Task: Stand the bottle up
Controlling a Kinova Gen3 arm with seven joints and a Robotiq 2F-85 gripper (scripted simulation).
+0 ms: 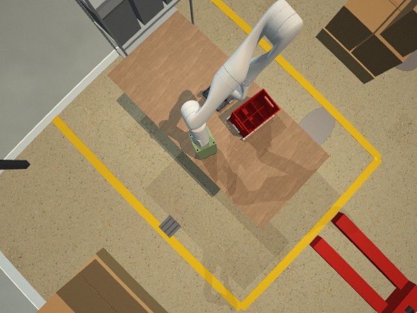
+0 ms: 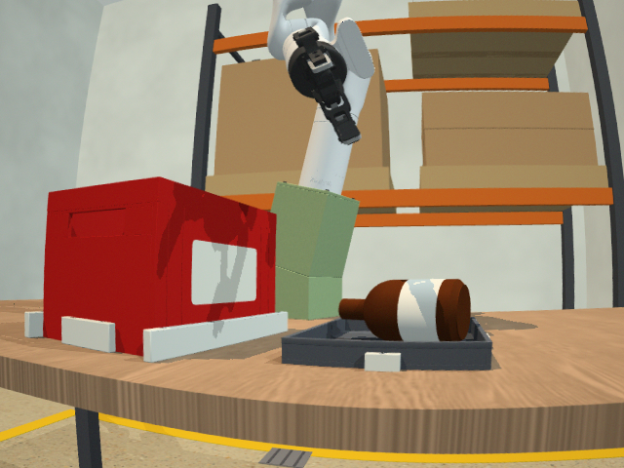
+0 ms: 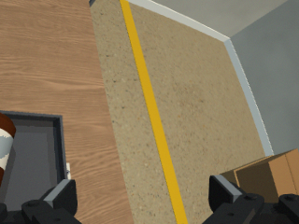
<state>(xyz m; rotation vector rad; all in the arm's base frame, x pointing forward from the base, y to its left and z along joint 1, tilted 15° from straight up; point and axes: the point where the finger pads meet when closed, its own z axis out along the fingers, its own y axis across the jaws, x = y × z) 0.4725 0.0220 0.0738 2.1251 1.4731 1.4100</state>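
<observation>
The red crate [image 2: 151, 261] stands on the left of the table [image 2: 544, 363]. Beside it, the brown bottle [image 2: 408, 309] lies on its side in the grey tray [image 2: 328, 350]. The gripper [image 2: 347, 132] hangs high above, wide open and holding nothing, well apart from the bottle.

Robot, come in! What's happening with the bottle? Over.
Gripper open, empty, high above the tray. Bottle lying on its side in the tray, neck toward the crate. Nothing blocking it.
</observation>
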